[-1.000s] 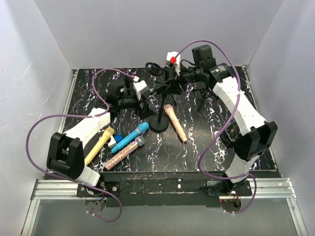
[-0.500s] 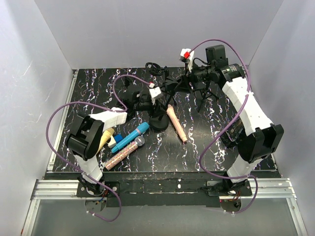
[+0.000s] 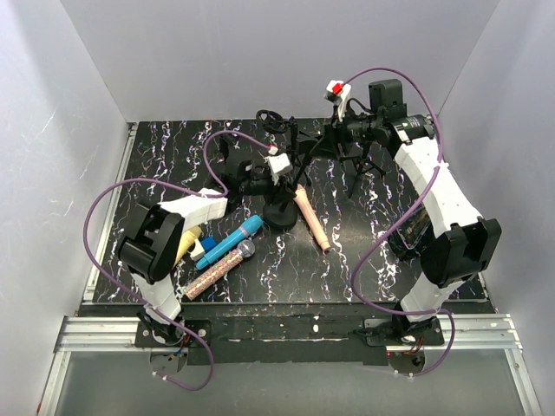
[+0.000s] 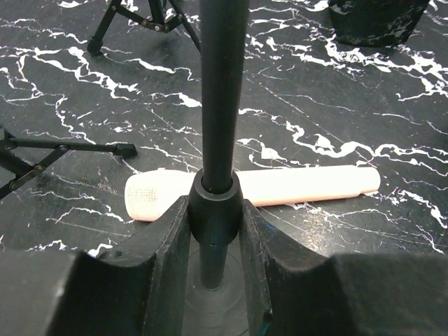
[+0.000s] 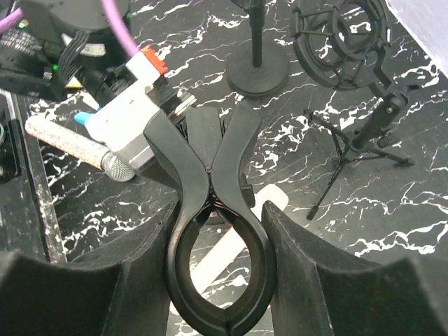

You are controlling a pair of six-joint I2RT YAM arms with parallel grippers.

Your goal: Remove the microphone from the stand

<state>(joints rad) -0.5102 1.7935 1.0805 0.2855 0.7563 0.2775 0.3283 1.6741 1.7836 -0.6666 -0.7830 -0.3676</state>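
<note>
The black stand (image 3: 279, 214) is upright on its round base at the table's middle. My left gripper (image 3: 265, 183) (image 4: 215, 210) is shut on the collar of the stand's pole (image 4: 222, 105), low down. My right gripper (image 3: 319, 147) (image 5: 217, 234) is shut on the stand's spring clip (image 5: 210, 175), one finger on each side of the clip's ring. Nothing sits in the clip. A pale pink microphone (image 3: 310, 217) (image 4: 294, 187) lies flat on the table beside the base, apart from both grippers.
Blue (image 3: 231, 240), yellow (image 3: 185, 246) and glittery (image 3: 215, 272) microphones lie at the front left. Black tripod stands (image 3: 360, 169) (image 5: 357, 147) and a shock mount (image 3: 270, 120) (image 5: 339, 42) stand at the back. Purple cables loop over both arms.
My left arm swung right to the stand's pole and its jaws closed on the collar. My right gripper shifted a little right, still holding the clip.
</note>
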